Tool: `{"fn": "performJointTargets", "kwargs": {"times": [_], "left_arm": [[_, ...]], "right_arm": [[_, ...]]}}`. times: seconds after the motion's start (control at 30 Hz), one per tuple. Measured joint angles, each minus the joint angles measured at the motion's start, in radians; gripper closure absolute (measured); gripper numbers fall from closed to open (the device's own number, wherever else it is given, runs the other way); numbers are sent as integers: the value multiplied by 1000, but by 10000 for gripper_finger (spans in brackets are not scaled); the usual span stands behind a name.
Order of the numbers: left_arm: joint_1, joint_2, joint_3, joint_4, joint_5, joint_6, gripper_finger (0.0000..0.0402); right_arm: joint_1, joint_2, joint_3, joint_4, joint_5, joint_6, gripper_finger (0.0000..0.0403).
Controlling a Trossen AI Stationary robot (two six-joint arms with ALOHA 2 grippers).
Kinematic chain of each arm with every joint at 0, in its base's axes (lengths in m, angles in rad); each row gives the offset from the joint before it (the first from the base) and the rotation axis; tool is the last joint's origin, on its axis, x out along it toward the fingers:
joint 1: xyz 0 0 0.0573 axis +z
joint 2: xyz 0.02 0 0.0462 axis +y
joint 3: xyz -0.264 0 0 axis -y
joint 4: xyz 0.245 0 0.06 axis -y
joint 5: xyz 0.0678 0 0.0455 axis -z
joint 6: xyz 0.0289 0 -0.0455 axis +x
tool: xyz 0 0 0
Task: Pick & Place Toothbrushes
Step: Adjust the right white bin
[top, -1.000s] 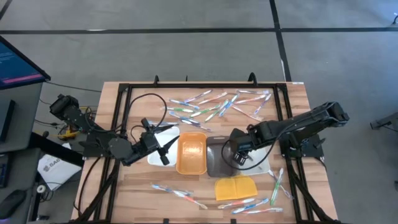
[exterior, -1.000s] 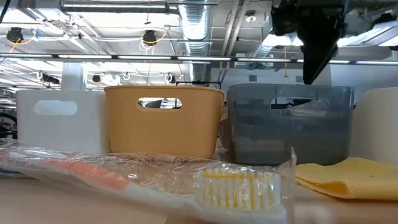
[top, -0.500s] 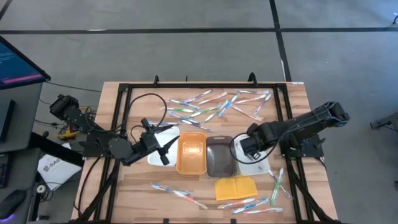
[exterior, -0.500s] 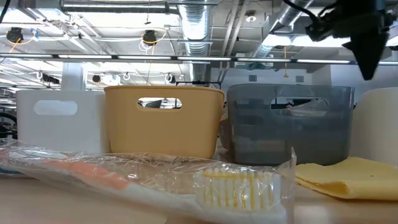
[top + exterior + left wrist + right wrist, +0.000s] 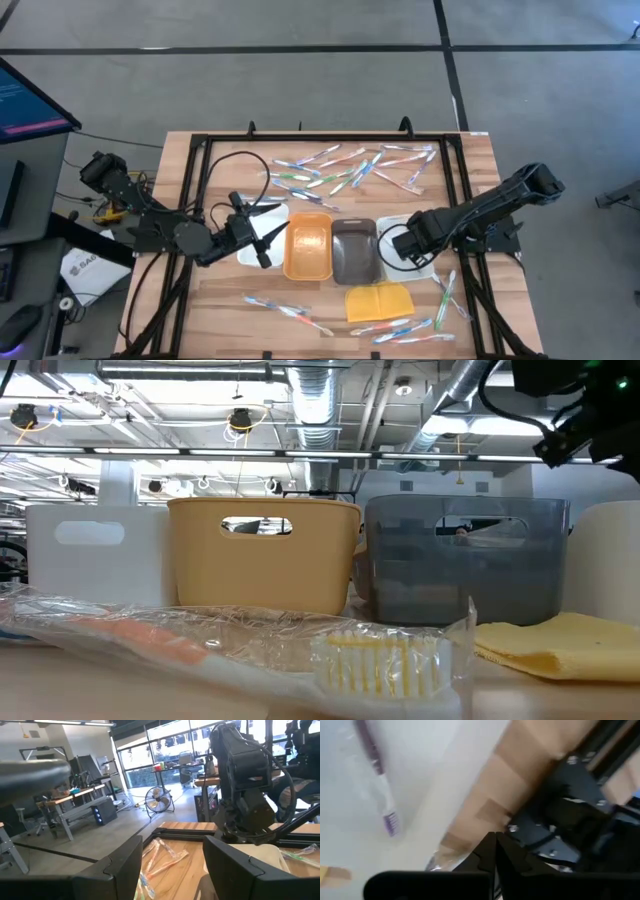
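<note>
Wrapped toothbrushes lie loose in three groups: at the far middle [image 5: 350, 165], near left [image 5: 285, 310] and near right [image 5: 420, 320]. One wrapped toothbrush [image 5: 250, 645] lies right before the low camera. A purple toothbrush [image 5: 380, 785] lies flat in the right white tray [image 5: 425, 225]. My right gripper [image 5: 495, 851] hangs over that tray's edge, shut and empty, pointing steeply down. My left gripper [image 5: 172, 865] is open and empty. It points level toward the right over the left white tray [image 5: 268, 215].
An orange tray [image 5: 308, 247] and a grey tray [image 5: 355, 252] stand between the two white trays in a row across the table's middle. A yellow pad [image 5: 380, 300] lies in front of the grey tray. A black frame [image 5: 200, 145] runs round the table.
My right gripper has gone from over the grey tray toward the table's right edge, over the right white tray. It has sunk a little, tipped more steeply down and rolled at the wrist.
</note>
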Motion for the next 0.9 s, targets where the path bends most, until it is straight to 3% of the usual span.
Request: {"fn": "performJointTargets", "kwargs": {"times": [0.9], "left_arm": [[0,0,0,2,1,0,197]], "right_arm": [[77,0,-34,142,-29,40,403]]}}
